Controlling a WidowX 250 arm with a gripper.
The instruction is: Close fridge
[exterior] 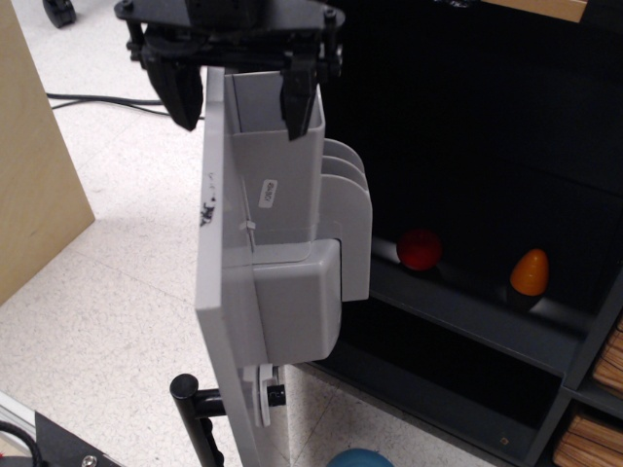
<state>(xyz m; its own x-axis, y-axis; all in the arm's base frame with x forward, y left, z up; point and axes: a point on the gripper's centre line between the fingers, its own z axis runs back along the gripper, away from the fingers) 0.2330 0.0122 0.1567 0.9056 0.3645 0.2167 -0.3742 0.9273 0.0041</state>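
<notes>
The fridge (467, 117) has a black body and stands open on the right. Its grey door (216, 292) swings out toward me and shows edge-on, with grey inner bins (297, 302) facing the cabinet. The black bar handle (200, 418) sticks out at the door's lower outer side. My gripper (238, 97) hangs over the door's top edge, open. One black finger (178, 92) is on the door's outer side and the other (297, 102) dips into the upper bin (277, 156).
A red ball (420, 249) and an orange piece (529, 272) sit on a black shelf (467, 311) inside. A light wooden panel (29, 175) stands at left. A black cable (97, 100) lies on the speckled floor. A blue round object (360, 459) is at the bottom edge.
</notes>
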